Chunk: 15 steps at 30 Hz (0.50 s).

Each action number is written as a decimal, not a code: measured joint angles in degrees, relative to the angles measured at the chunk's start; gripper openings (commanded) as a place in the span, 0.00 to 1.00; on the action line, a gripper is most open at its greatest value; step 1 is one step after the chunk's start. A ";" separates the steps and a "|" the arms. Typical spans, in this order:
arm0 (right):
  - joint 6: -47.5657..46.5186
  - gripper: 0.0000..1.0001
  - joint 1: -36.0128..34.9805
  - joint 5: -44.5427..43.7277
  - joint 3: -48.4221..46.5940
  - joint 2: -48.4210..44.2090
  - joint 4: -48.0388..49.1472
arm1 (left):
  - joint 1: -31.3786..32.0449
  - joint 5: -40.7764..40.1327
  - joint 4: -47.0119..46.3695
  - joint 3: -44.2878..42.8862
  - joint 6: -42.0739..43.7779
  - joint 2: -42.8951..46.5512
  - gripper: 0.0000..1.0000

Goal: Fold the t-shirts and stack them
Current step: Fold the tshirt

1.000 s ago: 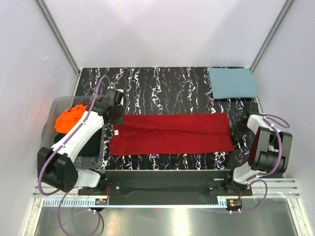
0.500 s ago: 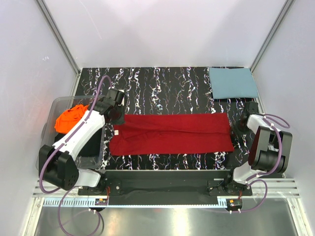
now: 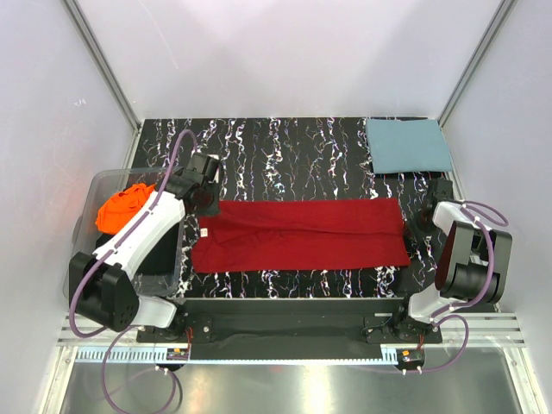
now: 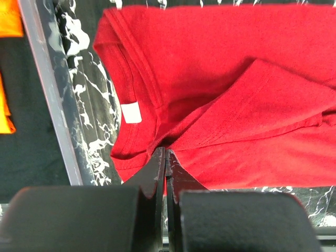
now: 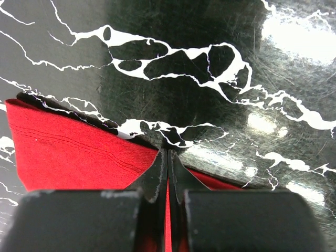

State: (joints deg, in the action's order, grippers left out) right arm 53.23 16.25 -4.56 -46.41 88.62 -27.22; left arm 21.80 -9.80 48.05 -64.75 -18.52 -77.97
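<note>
Two hands hover by the red shirt (image 3: 302,233), one at each end. It lies as a long strip across the middle of the bench (image 3: 285,155), collar to the left and hem to the right. The left hand (image 4: 166,153) is closed but empty, over the cloth just below the collar, near the white label (image 4: 131,112). The right hand (image 5: 168,153) is closed but empty at the hem edge, with red showing beyond its fingers. The teal shirt (image 3: 408,144) lies folded at the far right corner. The orange shirt (image 3: 121,207) sits bunched in the clear bin (image 3: 110,176) on the left.

The step in hand looks like the cross fold, one end carried over the other. To do it well, each pinch should hold every layer. The left hand hovers where a tucked sleeve meets the body, so a loose layer could drop out. Lift low, keep the strip gently taut, and move one end in a straight line so the long edges line up. Let go only once the cloth lies flat.
</note>
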 measured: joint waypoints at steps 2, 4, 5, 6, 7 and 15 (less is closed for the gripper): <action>-0.74 0.00 0.00 -0.04 -0.20 -0.13 -0.09 | 0.00 -0.70 -0.04 -1.95 0.02 -1.01 0.00; -1.77 0.00 0.00 0.20 -1.11 -0.35 -0.46 | 0.00 -1.53 -0.04 -4.90 0.20 -2.69 0.00; -2.34 0.00 0.00 0.81 -1.97 -0.42 -0.44 | 0.00 -2.08 -0.11 -6.86 0.48 -3.87 0.00; -2.95 0.00 -0.02 1.42 -2.95 -0.48 -0.15 | 0.00 -2.56 -0.17 -9.09 0.81 -5.29 0.00; -3.63 0.00 -0.02 2.29 -3.98 -0.48 0.46 | 0.00 -2.99 -0.28 -11.45 1.25 -6.97 0.00; -6.99 0.00 -0.02 10.40 -8.59 0.26 8.68 | -1.16 -4.39 -2.21 -28.52 5.77 -19.47 0.00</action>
State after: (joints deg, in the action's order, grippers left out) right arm 46.24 16.23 5.85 -55.00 88.88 -18.55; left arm 20.64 -14.20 45.84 -93.27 -12.75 -97.45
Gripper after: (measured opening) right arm 0.011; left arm 0.008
